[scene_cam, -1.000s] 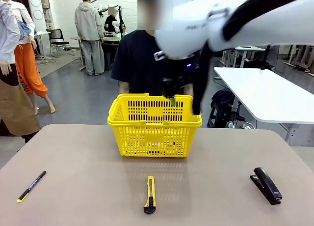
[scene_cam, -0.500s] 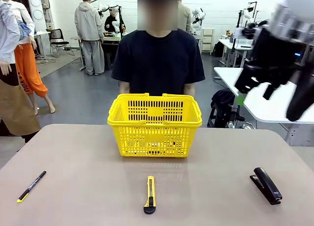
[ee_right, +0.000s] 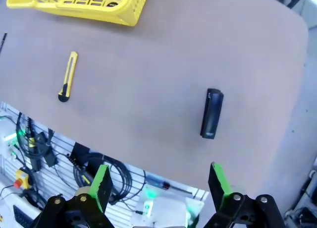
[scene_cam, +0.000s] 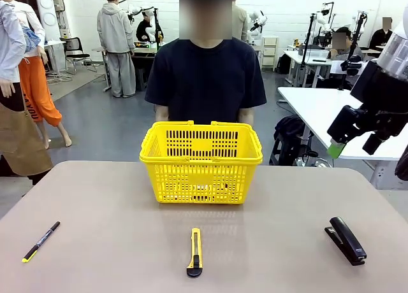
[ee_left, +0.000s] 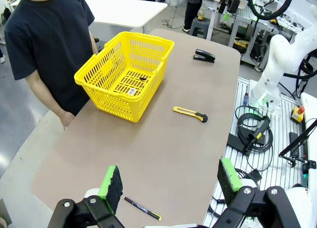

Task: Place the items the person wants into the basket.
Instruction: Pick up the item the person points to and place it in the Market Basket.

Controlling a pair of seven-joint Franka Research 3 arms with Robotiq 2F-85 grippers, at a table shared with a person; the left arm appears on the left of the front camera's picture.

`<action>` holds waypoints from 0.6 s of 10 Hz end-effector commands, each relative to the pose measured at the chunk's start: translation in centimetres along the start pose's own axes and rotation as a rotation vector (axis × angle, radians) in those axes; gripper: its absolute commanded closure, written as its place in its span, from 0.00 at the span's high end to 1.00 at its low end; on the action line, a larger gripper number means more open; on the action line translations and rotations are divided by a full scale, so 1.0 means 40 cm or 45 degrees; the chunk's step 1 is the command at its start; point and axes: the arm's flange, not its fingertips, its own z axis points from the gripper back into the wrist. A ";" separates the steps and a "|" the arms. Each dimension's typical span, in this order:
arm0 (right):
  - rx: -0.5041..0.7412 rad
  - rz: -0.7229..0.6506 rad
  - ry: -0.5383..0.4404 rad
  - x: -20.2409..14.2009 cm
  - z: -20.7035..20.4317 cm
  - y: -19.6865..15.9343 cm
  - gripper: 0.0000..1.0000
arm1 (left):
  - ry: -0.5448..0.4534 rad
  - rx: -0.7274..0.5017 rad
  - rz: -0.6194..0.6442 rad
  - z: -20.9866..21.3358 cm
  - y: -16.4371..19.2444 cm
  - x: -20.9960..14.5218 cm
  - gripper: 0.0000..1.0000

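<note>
The yellow basket [scene_cam: 201, 162] stands at the table's far middle, right in front of the person [scene_cam: 204, 76] in a navy T-shirt. A yellow-and-black utility knife [scene_cam: 194, 252] lies on the table in front of the basket. In the left wrist view a small dark thing [ee_left: 143, 79] lies on the floor of the basket [ee_left: 126, 74]; I cannot tell what it is. My right gripper [scene_cam: 352, 146] hangs open and empty, high over the table's right side. My left gripper [ee_left: 171, 181] is open and empty, high above the table's near left corner. The knife [ee_right: 68, 76] also shows below my right gripper [ee_right: 160, 183].
A black stapler [scene_cam: 346, 240] lies at the near right and a thin black pen [scene_cam: 40, 241] with a yellow tip at the near left. The person's hands hang at the table's far edge. The tabletop [scene_cam: 115, 204] between these things is bare.
My right arm has swung from above the basket out to the right side of the table, and it no longer covers the person. Nothing on the table has moved.
</note>
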 end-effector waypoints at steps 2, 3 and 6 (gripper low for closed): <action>0.107 -0.030 0.004 0.025 -0.017 -0.006 1.00 | -0.020 -0.005 -0.028 0.001 0.001 -0.002 1.00; 0.015 -0.007 0.004 0.003 -0.005 0.000 1.00 | -0.020 -0.005 -0.028 0.001 0.001 -0.002 1.00; 0.015 -0.007 0.004 0.003 -0.005 0.000 1.00 | -0.020 -0.005 -0.028 0.001 0.001 -0.002 1.00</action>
